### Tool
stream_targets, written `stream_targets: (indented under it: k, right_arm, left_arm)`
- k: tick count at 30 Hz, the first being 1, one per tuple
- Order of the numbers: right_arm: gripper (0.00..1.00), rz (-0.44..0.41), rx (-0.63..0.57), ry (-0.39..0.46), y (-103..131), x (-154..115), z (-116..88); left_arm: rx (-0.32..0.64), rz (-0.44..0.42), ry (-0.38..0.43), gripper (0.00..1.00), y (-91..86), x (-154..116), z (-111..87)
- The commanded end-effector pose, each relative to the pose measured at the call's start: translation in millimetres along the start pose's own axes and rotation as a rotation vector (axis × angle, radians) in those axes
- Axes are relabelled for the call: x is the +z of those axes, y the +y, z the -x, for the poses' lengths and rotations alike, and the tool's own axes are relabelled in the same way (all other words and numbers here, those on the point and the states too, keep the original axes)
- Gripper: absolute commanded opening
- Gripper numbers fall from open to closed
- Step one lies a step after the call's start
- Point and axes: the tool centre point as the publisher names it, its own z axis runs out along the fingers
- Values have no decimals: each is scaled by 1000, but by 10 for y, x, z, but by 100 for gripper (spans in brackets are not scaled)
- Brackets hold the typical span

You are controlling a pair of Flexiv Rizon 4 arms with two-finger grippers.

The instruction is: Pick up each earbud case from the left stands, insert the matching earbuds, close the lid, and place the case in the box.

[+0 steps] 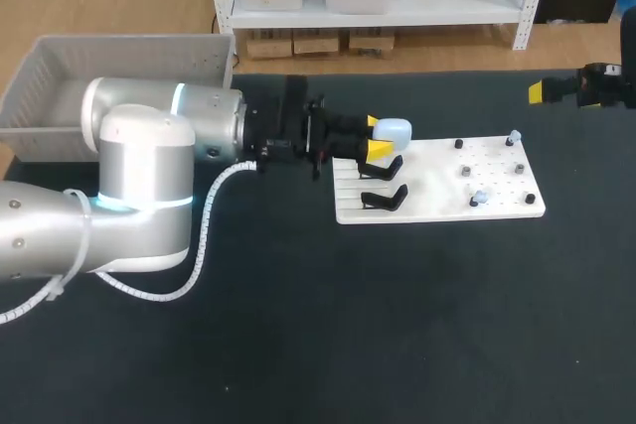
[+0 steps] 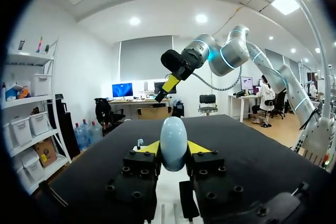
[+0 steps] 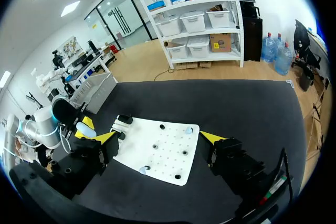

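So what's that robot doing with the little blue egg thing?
The left hand is shut on a pale blue egg-shaped earbud case, holding it by the black stands at the left end of the white peg board. The right hand hangs open off to the side, holding nothing. The grey plastic box sits behind the left arm.

table: black top | white board: perforated, flat on table, right of centre

The earbud case is pale blue. The left gripper has yellow tips. The board is white and its stands are black. The table is black and the box is grey.
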Motion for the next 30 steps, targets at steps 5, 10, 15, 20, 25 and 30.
stream_targets:
  k: [5, 10, 15, 20, 25, 30]
  right_arm:
    - [100, -9, -61, -16, 202, -17, -13]
    - [100, 1, -102, -2, 401, -110, -171]
    - [100, 25, -125, 25, 656, -166, -330]
    - [100, 55, -143, 64, 928, -162, -437]
    - [100, 90, -144, 111, 1166, -60, -514]
    - [100, 115, -146, 151, 1346, 108, -549]
  left_arm:
    - [3, 8, -3, 0, -17, 4, -7]
    - [3, 8, -3, 0, -17, 4, -7]
    - [3, 8, -3, 0, -17, 4, -7]
    - [3, 8, -3, 0, -17, 4, -7]
    - [3, 8, -3, 0, -17, 4, -7]
    - [3, 8, -3, 0, -17, 4, -7]
